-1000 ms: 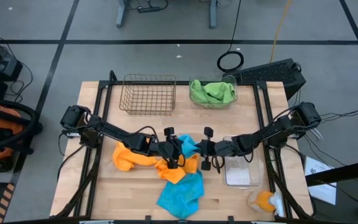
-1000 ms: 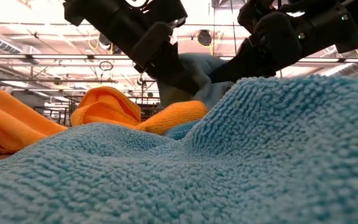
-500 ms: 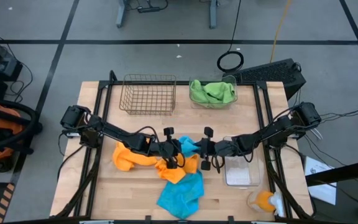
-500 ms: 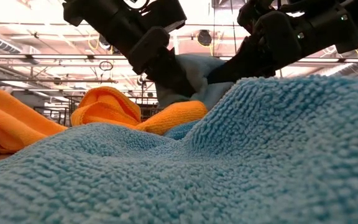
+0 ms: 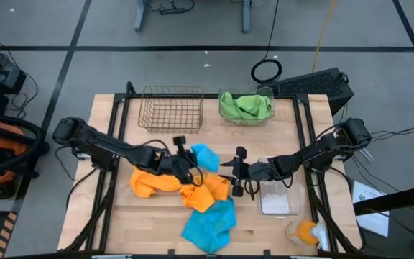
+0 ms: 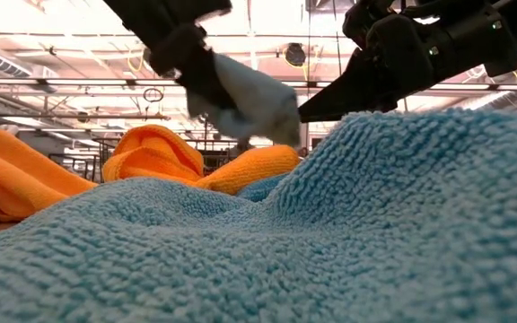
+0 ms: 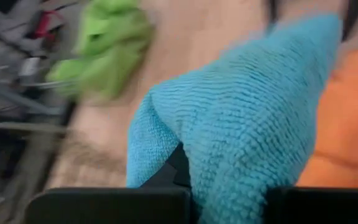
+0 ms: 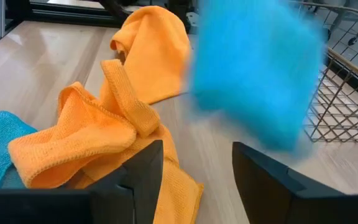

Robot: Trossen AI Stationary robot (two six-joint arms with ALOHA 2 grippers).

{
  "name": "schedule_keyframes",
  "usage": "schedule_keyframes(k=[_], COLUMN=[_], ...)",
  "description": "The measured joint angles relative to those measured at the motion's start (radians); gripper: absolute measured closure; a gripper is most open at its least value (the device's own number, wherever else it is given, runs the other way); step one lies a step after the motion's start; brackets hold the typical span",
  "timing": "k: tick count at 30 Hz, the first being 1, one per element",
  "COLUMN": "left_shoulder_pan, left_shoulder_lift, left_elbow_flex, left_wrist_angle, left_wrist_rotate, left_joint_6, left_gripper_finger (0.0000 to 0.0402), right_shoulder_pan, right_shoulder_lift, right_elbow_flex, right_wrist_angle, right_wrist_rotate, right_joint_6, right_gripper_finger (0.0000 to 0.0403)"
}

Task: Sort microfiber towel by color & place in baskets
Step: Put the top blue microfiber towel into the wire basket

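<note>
My left gripper (image 5: pixel 190 162) is shut on a blue towel (image 5: pixel 205 156) over the middle of the table, above the orange towels (image 5: pixel 152 180). My right gripper (image 5: pixel 228 171) stands open just right of that towel, touching nothing; the right wrist view shows its fingers apart (image 8: pixel 196 177). A second blue towel (image 5: pixel 210 224) lies flat at the near edge. The wire basket (image 5: pixel 171 109) sits at the far edge. Next to it a clear bin (image 5: pixel 267 93) holds a green towel (image 5: pixel 246 106). Another clear bin (image 5: pixel 278 198) stands at the right. My left gripper pinches the blue towel between its two fingers at a bunched part (image 7: pixel 229 177); which edge or how many layers I cannot tell. The fingers come slanting down from the table's left. The towel hangs below them (image 6: pixel 251 100), lifted above the orange towel.
Orange towels (image 8: pixel 104 134) lie crumpled between the two grippers and to the left. An orange item (image 5: pixel 305 231) sits at the near right corner. Bare wood shows in front of the wire basket and at the near left.
My left gripper has drawn back toward the table's left and risen, carrying the blue towel with it, away from my right gripper. The towel has passed from my right gripper to my left and now hangs from the left fingers. My right arm has kept still.
</note>
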Motion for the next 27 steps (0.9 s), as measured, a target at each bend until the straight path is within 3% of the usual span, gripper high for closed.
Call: schedule_keyframes(k=[9,16,20,27], left_shoulder_pan=[0.044,0.216,0.348,0.573], left_shoulder_lift=[-0.237,-0.337,-0.341,-0.314], left_elbow_flex=[0.000,0.000,0.000,-0.025], left_wrist_angle=[-0.249,-0.356,-0.363,-0.287], left_wrist_rotate=[-0.211,-0.232,-0.149,0.103], left_joint_6=[0.011,0.072,0.134,0.223], left_gripper_finger=[0.0380,0.0380,0.0371,0.0361], right_shoulder_pan=[0.000,0.000,0.000,0.000], right_shoulder_lift=[0.000,0.000,0.000,0.000], right_elbow_flex=[0.000,0.000,0.000,0.000], right_wrist_angle=[0.000,0.008,0.008,0.007], right_wrist_rotate=[0.000,0.000,0.000,0.000], right_joint_6=[-0.004,-0.004,-0.004,-0.004], right_gripper_finger=[0.0220,0.0220,0.0220,0.0220])
